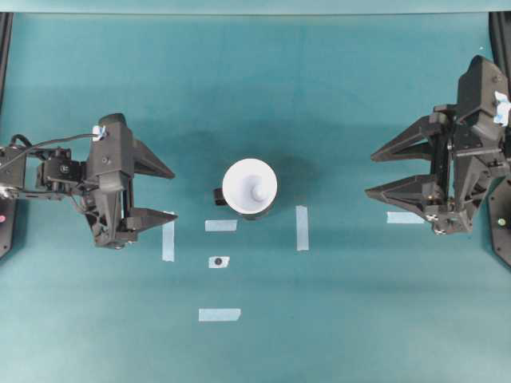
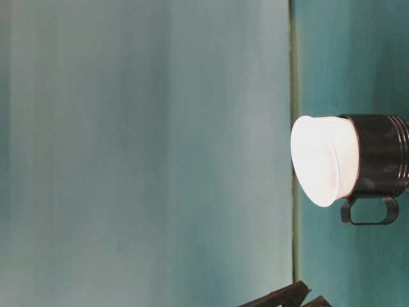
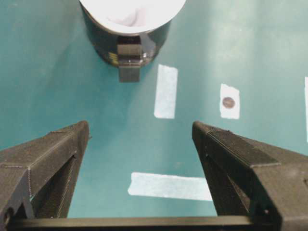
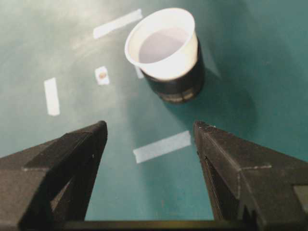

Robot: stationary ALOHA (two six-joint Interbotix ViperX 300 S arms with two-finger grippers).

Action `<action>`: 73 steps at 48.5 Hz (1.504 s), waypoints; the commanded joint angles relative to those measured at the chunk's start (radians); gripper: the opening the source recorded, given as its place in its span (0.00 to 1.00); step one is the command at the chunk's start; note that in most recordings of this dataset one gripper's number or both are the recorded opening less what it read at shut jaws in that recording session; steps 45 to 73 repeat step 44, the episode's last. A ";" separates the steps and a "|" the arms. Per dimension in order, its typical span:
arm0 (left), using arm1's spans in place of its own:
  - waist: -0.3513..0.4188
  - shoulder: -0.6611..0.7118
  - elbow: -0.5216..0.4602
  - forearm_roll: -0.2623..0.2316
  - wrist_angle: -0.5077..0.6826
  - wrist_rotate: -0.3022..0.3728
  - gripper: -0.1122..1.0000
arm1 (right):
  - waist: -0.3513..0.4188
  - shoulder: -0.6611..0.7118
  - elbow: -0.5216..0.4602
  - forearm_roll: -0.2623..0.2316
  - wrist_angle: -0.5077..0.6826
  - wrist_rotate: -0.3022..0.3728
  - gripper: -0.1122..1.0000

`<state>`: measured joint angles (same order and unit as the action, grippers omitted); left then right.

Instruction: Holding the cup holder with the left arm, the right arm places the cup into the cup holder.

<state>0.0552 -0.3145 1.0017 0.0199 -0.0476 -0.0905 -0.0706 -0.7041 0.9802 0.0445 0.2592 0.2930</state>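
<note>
Teal bench (image 1: pixel 319 104) fills the overhead view. Left arm (image 1: pixel 112 179) at left edge, jaws wide apart, holding nothing. Right arm (image 1: pixel 459 152) at right edge, jaws likewise spread and bare. Holder (image 1: pixel 255 212) at centre, well apart from both, handle toward the left. Cup (image 1: pixel 250 185) seated inside it. Pale tape strips (image 1: pixel 302 227) around.

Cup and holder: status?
Left gripper open, right gripper open, both empty and clear. Cup seated in cup holder. Nothing in the way.
</note>
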 commanded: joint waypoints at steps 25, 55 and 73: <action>-0.018 -0.006 -0.020 0.002 -0.008 -0.002 0.93 | -0.003 -0.008 -0.006 -0.002 -0.006 -0.003 0.80; -0.018 -0.006 -0.025 0.002 -0.008 -0.009 0.93 | -0.002 -0.008 0.002 -0.002 -0.008 -0.002 0.80; -0.018 -0.006 -0.025 0.002 -0.008 -0.009 0.93 | -0.002 -0.008 0.002 -0.002 -0.008 -0.002 0.80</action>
